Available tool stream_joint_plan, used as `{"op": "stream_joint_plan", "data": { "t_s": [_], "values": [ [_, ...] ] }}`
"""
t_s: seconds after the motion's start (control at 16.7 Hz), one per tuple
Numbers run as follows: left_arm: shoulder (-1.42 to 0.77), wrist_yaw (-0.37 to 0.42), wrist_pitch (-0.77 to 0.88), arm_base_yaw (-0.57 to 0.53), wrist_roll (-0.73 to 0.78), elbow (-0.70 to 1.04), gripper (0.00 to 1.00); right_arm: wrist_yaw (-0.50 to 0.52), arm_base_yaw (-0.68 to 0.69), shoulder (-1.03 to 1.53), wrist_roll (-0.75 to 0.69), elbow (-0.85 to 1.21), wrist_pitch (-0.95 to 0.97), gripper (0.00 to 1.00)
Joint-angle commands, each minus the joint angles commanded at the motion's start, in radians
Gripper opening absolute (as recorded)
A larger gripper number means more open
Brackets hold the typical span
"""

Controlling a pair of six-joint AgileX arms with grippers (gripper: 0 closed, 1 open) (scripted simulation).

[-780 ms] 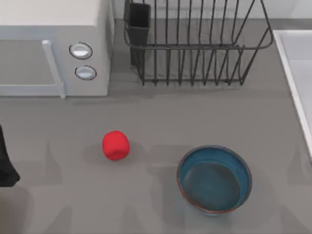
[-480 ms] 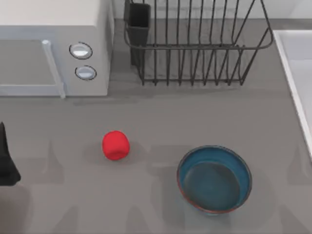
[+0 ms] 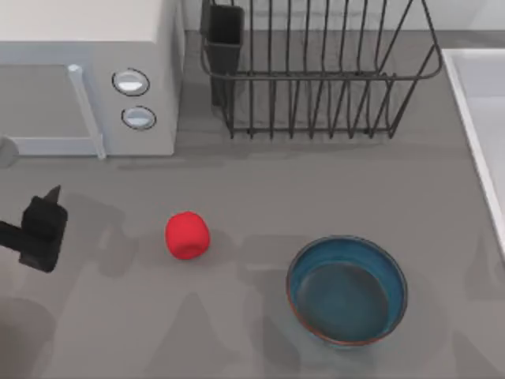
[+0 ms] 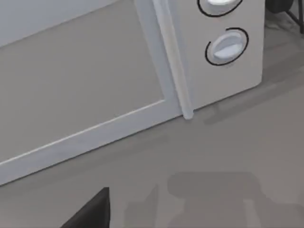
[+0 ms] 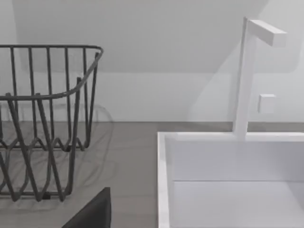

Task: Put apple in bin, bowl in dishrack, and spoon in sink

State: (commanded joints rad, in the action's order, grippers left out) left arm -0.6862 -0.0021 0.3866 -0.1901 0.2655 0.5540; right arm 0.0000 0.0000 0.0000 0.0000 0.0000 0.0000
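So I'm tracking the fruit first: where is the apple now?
In the top view the apple sits on the table left of centre, between the left gripper and the bowl, in front of the microwave.

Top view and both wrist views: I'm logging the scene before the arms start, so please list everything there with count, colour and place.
apple: one, bright red, on the table left of centre.
bowl: one, teal-blue with a reddish-brown rim, upright on the table, right of the apple and nearer the front.
dishrack: one, black wire, at the back in the middle, dark utensil cup at its left corner.
microwave: one, white, two round knobs, back left.
sink: one, pale grey-white, right edge.
faucet: one, white, behind the sink.
table: one, grey.
left gripper: black, left edge, left of the apple.
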Motion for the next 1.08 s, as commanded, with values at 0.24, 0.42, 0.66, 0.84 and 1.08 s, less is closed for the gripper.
{"op": "stream_joint_plan", "data": {
  "t_s": [0.24,0.42,0.66,0.84,1.08],
  "values": [
    [-0.458,-0.004,0.228,-0.106,0.152,0.302,1.00,0.000,0.000,0.000,0.000,0.000,0.000,1.00],
    [-0.759,-0.006,0.391,-0.182,0.259,0.515,1.00,0.000,0.000,0.000,0.000,0.000,0.000,1.00],
    [-1.075,-0.006,0.565,-0.267,0.376,0.763,1.00,0.000,0.000,0.000,0.000,0.000,0.000,1.00],
    [-1.248,-0.005,0.653,-0.311,0.438,0.901,1.00,0.000,0.000,0.000,0.000,0.000,0.000,1.00],
    [-1.341,-0.004,0.702,-0.338,0.475,0.986,1.00,0.000,0.000,0.000,0.000,0.000,0.000,1.00]
  ]
}}
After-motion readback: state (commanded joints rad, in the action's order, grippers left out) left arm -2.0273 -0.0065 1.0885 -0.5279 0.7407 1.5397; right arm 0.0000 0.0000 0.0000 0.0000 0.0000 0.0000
